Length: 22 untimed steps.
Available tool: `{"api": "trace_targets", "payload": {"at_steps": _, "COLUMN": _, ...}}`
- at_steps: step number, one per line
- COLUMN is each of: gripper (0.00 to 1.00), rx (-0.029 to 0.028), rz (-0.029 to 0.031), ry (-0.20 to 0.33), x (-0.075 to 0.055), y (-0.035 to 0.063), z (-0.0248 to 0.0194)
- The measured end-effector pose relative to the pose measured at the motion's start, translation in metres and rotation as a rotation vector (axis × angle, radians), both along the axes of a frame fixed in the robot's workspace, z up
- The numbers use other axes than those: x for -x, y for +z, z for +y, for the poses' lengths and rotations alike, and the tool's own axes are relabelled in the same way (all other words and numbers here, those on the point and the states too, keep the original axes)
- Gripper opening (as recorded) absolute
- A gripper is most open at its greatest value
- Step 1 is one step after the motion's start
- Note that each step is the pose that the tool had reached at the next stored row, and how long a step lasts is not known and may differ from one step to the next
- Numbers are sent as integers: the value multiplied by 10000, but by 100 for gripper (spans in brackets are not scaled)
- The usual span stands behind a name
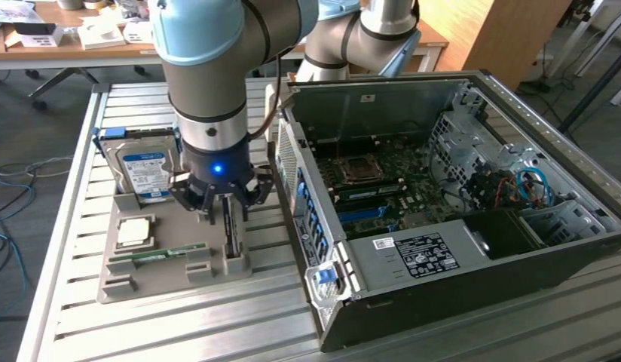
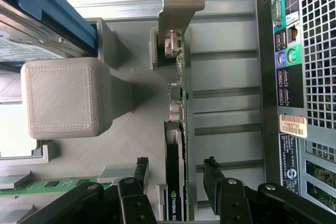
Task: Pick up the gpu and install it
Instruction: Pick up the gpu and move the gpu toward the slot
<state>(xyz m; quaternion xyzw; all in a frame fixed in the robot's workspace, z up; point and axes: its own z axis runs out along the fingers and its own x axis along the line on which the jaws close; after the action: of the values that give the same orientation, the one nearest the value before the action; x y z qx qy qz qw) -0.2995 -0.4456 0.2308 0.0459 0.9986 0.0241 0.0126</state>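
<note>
The black multi-fingered gripper [image 1: 227, 205] [image 2: 175, 164] pointed straight down, its jaws spread wide and holding nothing. In the wrist view its dark fingertips [image 2: 140, 163] stood on either side of the gpu [image 1: 231, 232] [image 2: 177, 85], a thin dark circuit card with a silver metal bracket, with a gap showing on each side and no contact.

Above the gripper, the grey and pale-blue arm [image 1: 205, 68] rose vertically, a blue light glowing on its wrist, and its upper links bent back toward the far edge of the table.

The gpu stood on its long edge in the slots of a flat grey plastic holder tray [image 1: 139, 280] [image 2: 63, 95], along the tray's edge nearest the computer. On the same tray, a silver hard drive with a blue-white label [image 1: 145, 170] stood upright at the far end, a square silver processor chip [image 1: 136, 230] lay flat near the middle, and a slim green memory stick [image 1: 160, 254] [image 2: 31, 187] lay toward the near end.

The tray rested on a slatted metal table [image 1: 190, 324], toward the exterior view's left. Just beside it, on the exterior view's right, lay an open dark desktop computer case [image 1: 411, 298] [image 2: 304, 77], its motherboard exposed.
</note>
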Motion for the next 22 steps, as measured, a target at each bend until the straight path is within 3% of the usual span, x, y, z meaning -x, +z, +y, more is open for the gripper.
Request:
{"api": "trace_targets", "payload": {"at_steps": 14, "gripper": 55, "rx": 0, "rz": 1, "ry": -2, "x": -18, "y": 0, "z": 0}}
{"api": "trace_targets", "payload": {"at_steps": 16, "gripper": 46, "rx": 0, "rz": 0, "ry": -1, "x": -18, "y": 0, "z": 0}}
{"api": "trace_targets", "payload": {"at_steps": 22, "gripper": 46, "rx": 0, "rz": 1, "ry": -2, "x": -18, "y": 0, "z": 0}}
